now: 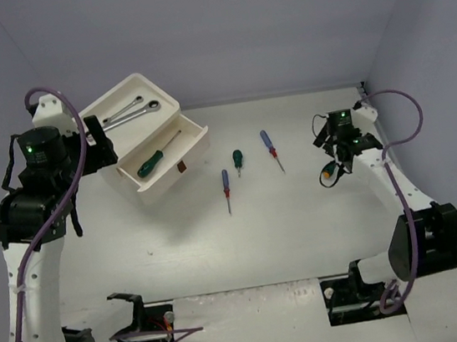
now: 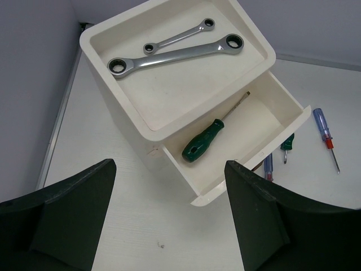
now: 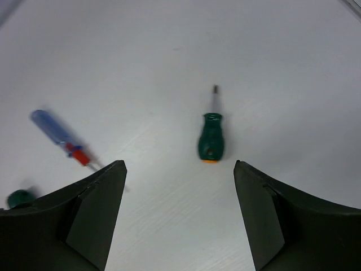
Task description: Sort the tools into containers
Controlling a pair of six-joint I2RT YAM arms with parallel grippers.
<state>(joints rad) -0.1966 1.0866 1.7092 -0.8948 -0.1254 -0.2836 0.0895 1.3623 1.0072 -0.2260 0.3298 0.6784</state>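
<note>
On tabletop (image 1: 303,228): white drawer box (image 2: 121,121) far left, tray (image 2: 186,90) on top holding two ratchet wrenches (image 2: 175,53); top drawer (image 2: 254,158) pulled out, one green screwdriver (image 2: 204,141) inside. Above it left tool (image 2: 169,180), jaws wide, empty. At right, right tool (image 3: 179,169) also wide, empty, over stubby green screwdriver (image 3: 210,144) lying flat. Risk: short handle may roll or squirt from closing fingers (image 3: 90,214); low approach could scrape tabletop.
</note>
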